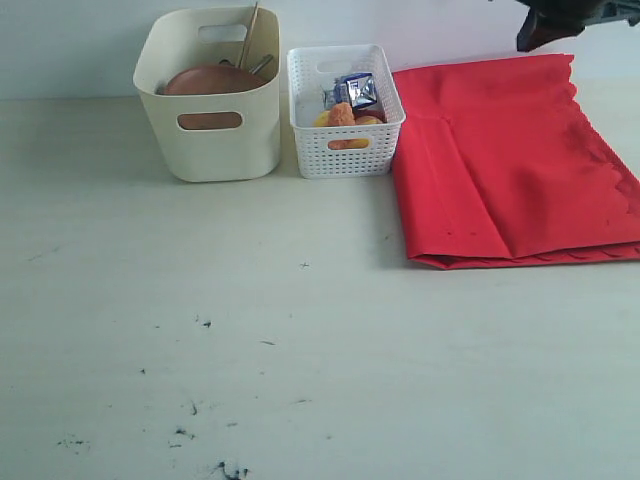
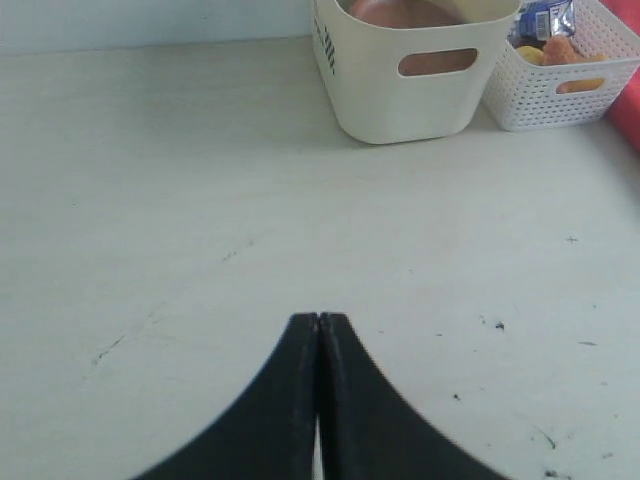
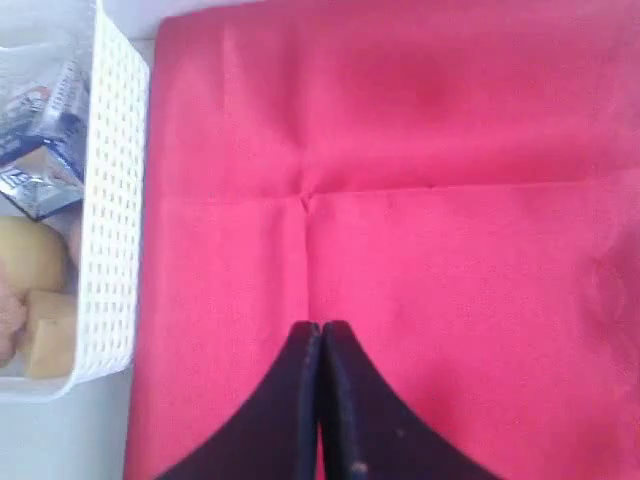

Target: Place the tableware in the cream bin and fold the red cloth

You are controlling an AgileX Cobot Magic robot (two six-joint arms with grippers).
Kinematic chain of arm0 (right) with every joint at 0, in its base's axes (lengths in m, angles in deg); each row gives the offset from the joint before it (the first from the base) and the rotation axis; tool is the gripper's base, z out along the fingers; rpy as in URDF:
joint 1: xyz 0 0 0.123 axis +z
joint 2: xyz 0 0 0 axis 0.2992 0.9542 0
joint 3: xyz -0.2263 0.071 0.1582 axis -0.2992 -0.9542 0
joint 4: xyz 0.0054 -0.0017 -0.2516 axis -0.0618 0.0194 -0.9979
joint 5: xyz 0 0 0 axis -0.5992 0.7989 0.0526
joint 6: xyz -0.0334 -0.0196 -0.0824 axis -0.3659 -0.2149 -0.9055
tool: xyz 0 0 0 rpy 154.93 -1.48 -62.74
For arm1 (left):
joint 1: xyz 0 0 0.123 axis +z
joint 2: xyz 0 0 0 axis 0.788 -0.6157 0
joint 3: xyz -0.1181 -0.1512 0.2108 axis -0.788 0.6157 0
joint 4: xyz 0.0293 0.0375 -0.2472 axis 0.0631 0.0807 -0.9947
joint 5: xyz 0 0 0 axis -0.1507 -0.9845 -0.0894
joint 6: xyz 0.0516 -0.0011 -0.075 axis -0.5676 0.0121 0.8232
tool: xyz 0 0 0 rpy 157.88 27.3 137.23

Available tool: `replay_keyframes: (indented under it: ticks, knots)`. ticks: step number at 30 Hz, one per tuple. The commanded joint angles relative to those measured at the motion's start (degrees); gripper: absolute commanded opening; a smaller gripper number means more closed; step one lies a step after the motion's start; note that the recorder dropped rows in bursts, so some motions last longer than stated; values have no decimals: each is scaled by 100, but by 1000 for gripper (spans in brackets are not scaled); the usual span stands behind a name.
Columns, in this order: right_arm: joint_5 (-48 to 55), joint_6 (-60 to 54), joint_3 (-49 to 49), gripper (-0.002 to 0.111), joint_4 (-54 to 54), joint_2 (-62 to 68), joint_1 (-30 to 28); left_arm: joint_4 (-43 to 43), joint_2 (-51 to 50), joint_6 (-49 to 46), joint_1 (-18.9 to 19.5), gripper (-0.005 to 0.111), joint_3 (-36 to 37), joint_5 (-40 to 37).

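we list: cream bin [image 1: 225,152] holding brown plate [image 1: 212,80]; red cloth [image 1: 500,170] folded on the surface [image 1: 300,350]; left pincer [image 2: 318,320] and right pincer [image 3: 322,328] both closed, empty.

Two containers stand ahead of the left gripper [image 2: 318,320]: one cream bin [image 1: 215,150] and one white lattice basket [image 1: 345,160], each showing two handle cut-outs. Inside the bin three things show: one round brown plate [image 1: 210,80], one thin wooden stick [image 1: 249,32] (whether a second lies behind it cannot be told) and one thin grey metal piece [image 1: 262,66]. The basket, just beside the right gripper [image 3: 321,328], holds one blue-and-white carton [image 1: 355,92] and at least three yellow and orange food pieces [image 1: 341,113]; the exact number is hidden. One red cloth [image 1: 500,170] lies directly under the right gripper. There are two grippers in all, each with two fingers [image 2: 290,400].
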Motion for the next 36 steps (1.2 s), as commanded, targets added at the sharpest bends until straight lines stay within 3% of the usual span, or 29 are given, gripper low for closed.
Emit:
replay_keyframes:
  ticks: [1, 14, 25, 36]
  knots:
    - [321, 7, -18, 0, -123, -639, 11, 24, 30, 44, 12, 0, 11, 129]
    - [896, -224, -18, 0, -216, -2321, 23, 12, 30, 44, 12, 0, 11, 166]
    - [1192, -462, -83, 0, -202, -3439, 23, -59, 30, 44, 12, 0, 11, 826]
    - [551, -650, -1935, 0, -190, -5296, 23, -59, 30, 44, 12, 0, 11, 1159]
